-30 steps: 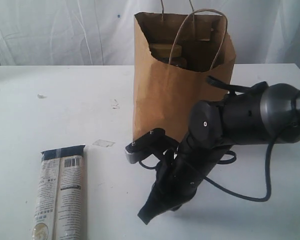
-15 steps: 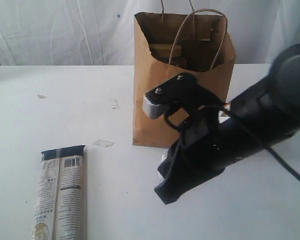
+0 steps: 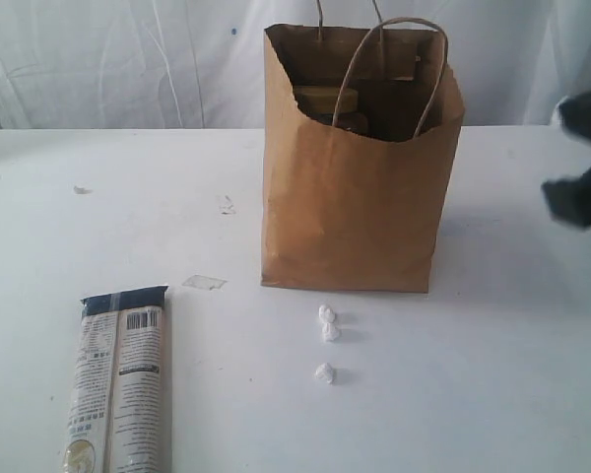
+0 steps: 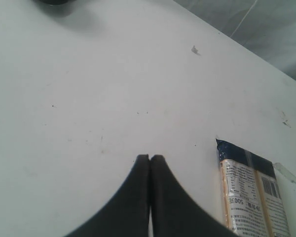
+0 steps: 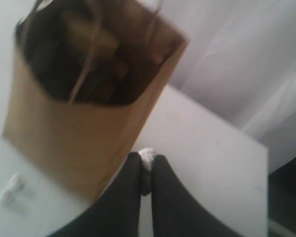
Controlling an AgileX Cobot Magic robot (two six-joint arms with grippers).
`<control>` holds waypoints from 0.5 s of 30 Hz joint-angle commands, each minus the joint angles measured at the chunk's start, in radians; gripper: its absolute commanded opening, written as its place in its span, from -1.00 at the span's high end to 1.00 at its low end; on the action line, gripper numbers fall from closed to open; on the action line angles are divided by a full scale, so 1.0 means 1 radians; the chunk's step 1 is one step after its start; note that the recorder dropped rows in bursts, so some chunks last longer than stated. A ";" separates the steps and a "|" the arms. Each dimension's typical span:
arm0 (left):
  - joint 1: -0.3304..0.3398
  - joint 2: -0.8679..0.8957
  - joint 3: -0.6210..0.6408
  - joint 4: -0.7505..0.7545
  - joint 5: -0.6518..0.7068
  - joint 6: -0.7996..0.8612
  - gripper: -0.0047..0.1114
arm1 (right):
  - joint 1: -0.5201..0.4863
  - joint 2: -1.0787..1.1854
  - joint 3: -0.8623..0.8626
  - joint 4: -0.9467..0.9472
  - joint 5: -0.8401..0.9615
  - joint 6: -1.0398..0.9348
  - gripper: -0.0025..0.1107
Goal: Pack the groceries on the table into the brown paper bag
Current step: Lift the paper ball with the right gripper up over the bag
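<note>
- Exterior view: we look from slightly above, mid-range; brown paper bag (image 3: 350, 207) centre, long printed packet (image 3: 118, 384) lower left.
- Left wrist view: close, angled down at the table (image 4: 89, 89); shares that packet.
- Right wrist view: close, tilted, blurred; shares the bag.

The right claw (image 3: 575, 193), a dark blur at the frame's edge, hangs above the bench (image 3: 492, 394). The brown paper bag (image 3: 350, 207) stands upright near it, toward mid-frame. Three paper balls (image 3: 330, 333) lie in front of the bag, below the claw's level, and the long printed packet (image 3: 118, 379) lies farthest from it.
</note>
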 commanded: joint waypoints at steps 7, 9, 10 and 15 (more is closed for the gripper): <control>0.002 -0.004 0.004 0.003 -0.001 0.002 0.92 | -0.126 0.312 -0.409 0.131 0.106 -0.176 0.96; 0.002 -0.004 0.004 0.003 -0.001 0.002 0.92 | -0.206 0.408 -0.530 0.344 0.150 -0.335 0.96; 0.002 -0.004 0.004 0.003 -0.001 0.002 0.92 | -0.241 0.452 -0.584 0.448 0.179 -0.426 0.96; 0.002 -0.004 0.004 0.003 -0.001 0.002 0.92 | -0.439 0.606 -0.741 0.947 0.261 -0.707 0.96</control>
